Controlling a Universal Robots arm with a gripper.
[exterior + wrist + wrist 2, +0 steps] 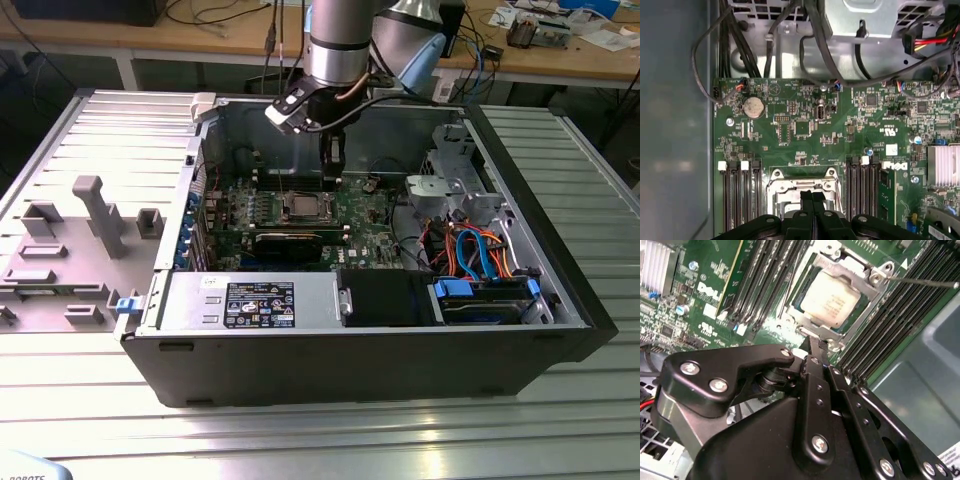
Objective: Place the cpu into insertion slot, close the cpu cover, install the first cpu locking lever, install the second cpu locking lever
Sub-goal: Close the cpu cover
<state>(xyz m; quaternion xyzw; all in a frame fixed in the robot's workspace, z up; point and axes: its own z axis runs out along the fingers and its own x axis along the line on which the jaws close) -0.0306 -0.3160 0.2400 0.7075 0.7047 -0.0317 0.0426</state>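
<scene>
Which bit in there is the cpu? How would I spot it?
Look inside the open computer case at the green motherboard. Between its banks of black memory slots sits the cpu: a flat square with a pale metal top, framed by the silver cpu cover.

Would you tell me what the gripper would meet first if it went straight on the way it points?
Most likely the near edge of the cpu cover, just ahead of the gripper, though depth is unclear.
</scene>
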